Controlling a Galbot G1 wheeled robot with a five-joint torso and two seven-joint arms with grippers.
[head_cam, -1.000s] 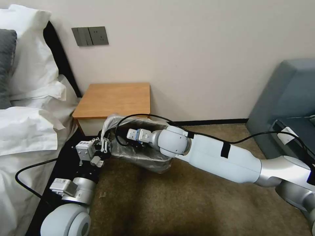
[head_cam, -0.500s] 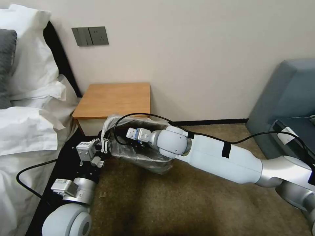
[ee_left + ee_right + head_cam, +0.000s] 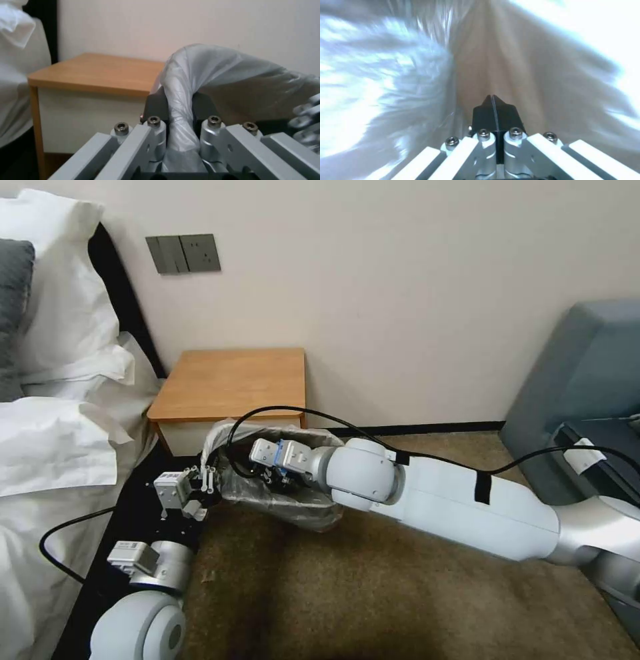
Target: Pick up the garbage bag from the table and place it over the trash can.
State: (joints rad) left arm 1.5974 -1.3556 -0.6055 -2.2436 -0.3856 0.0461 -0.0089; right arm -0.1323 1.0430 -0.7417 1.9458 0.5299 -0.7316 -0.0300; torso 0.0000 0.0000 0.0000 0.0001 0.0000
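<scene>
Where the thin, crinkly garbage bag (image 3: 267, 493) drapes over the trash can (image 3: 313, 511), its translucent grey film bunches into soft folds around the bin's rounded rim, and the bin sits on the brown carpet (image 3: 373, 593) just in front of the worktop (image 3: 233, 380), a small orange-brown wooden nightstand with a smooth flat top and a pale front. The left gripper (image 3: 208, 478) sits at the bin's near corner, its fingers (image 3: 156, 105) pinching a rolled, rope-like fold of the bag (image 3: 181, 100); beyond those dark pads the plastic balloons up into a glossy, wrinkled hump. The wooden top (image 3: 96, 72) lies past the fingers, well behind the fold. The right gripper (image 3: 272, 478) reaches down inside the bag-lined bin, and its black fingers (image 3: 483, 112) are pressed together into a pointed wedge with only a hairline seam between them. All around that tip the film (image 3: 386, 75) spreads as shiny, streaked sheets, whitish on one side and tan where the bin wall shows through ahead of the fingers. A black cable (image 3: 280, 413) arcs over the bin's opening
</scene>
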